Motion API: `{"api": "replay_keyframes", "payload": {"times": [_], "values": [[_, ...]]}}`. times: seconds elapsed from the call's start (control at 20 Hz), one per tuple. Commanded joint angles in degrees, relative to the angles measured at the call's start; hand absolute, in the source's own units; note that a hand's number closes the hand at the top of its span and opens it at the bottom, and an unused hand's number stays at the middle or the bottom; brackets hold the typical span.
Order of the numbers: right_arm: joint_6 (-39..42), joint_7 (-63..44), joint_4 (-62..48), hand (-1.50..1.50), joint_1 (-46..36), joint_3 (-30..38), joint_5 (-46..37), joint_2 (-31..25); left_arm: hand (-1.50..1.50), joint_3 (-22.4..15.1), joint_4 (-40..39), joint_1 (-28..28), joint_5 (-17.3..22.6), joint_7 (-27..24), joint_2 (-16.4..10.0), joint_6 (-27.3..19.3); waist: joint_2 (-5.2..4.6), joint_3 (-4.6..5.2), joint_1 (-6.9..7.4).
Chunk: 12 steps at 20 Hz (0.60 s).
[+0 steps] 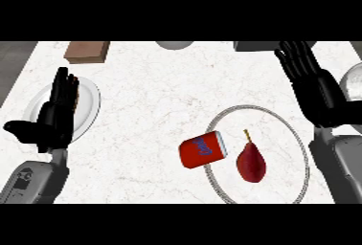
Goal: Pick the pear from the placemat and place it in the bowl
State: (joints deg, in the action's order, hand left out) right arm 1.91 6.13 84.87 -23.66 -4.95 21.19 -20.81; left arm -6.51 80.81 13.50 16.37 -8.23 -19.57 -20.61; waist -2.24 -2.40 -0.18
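Observation:
A dark red pear with a thin stem lies on a round marbled placemat with a grey rim at the lower right. A red can lies on its side at the placemat's left edge, just left of the pear. The white plate sits at the left of the counter. My left hand is open, fingers straight, over the plate and hiding part of it. My right hand is open, fingers pointing up, above and right of the placemat, apart from the pear.
A brown box stands at the back left. A grey round thing and a grey block sit at the back edge. A metallic round object shows at the right edge.

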Motion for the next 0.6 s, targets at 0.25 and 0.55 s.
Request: {"api": "replay_keyframes", "payload": {"times": [0.25,0.55], "values": [[-1.6,12.0,17.6,1.5,8.8,7.2,-7.2,-9.1,0.0,2.3,0.9,-5.9,-3.1,5.7,-10.6,1.8,3.77,2.32,-2.37],[-23.1,4.8,10.7,-1.5,31.7,4.2,-26.6,-5.6,0.0,2.8,1.1,-6.5,-1.0,8.7,-9.9,2.0,3.71,2.34,-5.83]]}}
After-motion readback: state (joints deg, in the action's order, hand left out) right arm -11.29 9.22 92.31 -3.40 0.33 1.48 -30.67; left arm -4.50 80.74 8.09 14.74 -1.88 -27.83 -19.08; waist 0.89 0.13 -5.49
